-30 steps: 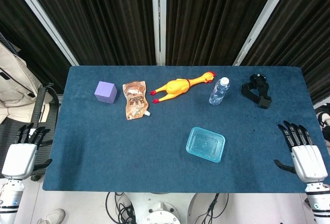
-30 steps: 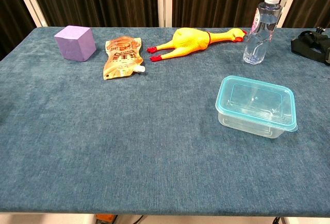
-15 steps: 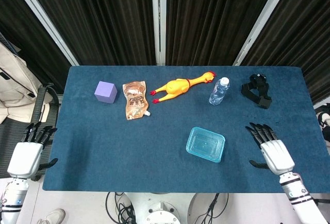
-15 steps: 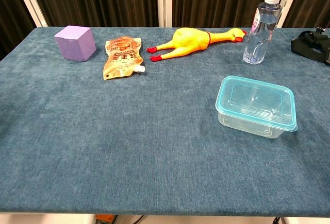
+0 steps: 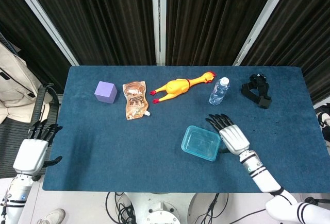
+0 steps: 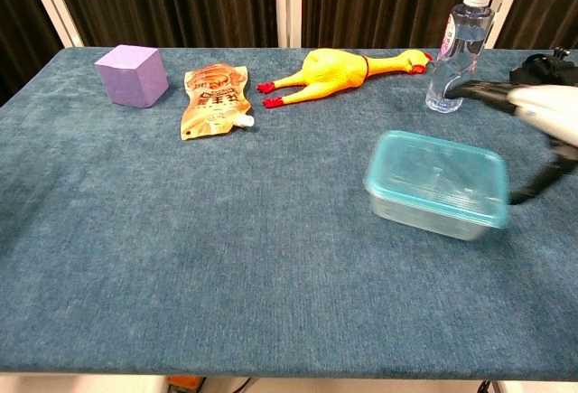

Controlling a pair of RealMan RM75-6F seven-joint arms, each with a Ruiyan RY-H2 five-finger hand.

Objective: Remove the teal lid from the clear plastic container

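1. Just left of the right hand [image 5: 231,136], fingers spread and holding nothing, sits the lidded container [image 5: 201,143].
2. Steady the tub, then peel the lid [image 6: 437,179] up by its rim.

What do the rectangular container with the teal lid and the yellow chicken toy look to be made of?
Clear rectangular container: looks like thin, glossy, see-through plastic, since the blue cloth shows through its walls. Teal lid: translucent tinted plastic with a moulded raised rim, probably slightly flexible. Yellow chicken toy: smooth, slightly shiny, softly rounded, so likely rubber or soft vinyl, though the look alone cannot settle it.
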